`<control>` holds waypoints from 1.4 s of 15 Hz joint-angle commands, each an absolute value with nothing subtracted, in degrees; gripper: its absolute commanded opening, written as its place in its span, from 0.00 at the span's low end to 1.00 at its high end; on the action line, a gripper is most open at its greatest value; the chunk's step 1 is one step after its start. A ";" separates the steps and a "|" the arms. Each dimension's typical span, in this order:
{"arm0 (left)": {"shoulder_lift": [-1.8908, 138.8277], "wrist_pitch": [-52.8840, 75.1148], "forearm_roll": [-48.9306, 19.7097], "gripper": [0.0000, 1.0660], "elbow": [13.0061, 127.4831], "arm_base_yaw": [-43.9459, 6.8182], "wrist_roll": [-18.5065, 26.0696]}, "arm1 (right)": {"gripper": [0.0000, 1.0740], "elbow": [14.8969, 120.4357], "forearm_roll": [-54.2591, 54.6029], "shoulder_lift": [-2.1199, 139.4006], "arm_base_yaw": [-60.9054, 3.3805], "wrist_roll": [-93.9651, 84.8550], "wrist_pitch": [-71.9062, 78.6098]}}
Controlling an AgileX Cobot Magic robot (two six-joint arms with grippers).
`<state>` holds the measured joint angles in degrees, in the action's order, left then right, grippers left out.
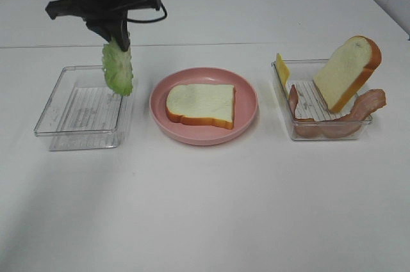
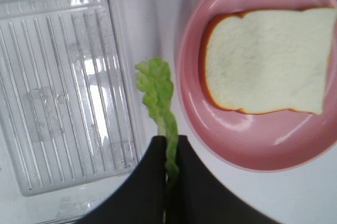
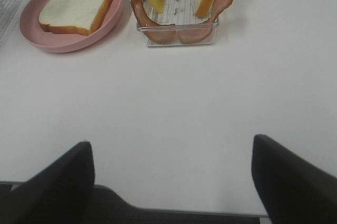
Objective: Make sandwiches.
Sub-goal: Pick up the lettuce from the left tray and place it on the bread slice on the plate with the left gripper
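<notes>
Hanging lettuce clamped in left gripper, held above right edge of left tray, beside plate. One bread slice laid flat on plate. In right tray: cheese stood on edge, second slice leaned upright, bacon draped over rim. Jaws of right gripper seen wide apart, high over table, well apart from right tray.
</notes>
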<state>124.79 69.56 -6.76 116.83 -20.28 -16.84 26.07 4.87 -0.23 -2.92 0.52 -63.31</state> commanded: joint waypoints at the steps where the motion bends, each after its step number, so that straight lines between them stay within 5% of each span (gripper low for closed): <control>1: 124.10 75.17 -10.03 0.00 119.12 -20.68 -16.44 | 0.74 25.78 5.04 -2.01 -2.58 0.40 -62.91; 13: 135.91 50.76 -43.95 0.00 119.58 -26.01 -5.90 | 0.74 25.78 5.16 -2.01 -2.58 0.40 -62.91; 18: 138.88 49.39 -43.77 0.00 119.58 -25.90 -5.21 | 0.74 25.78 5.04 -2.01 -2.58 0.40 -62.91; 21: 138.94 50.36 -36.67 0.00 119.58 -25.73 -5.21 | 0.74 25.78 5.04 -2.01 -2.58 0.40 -62.91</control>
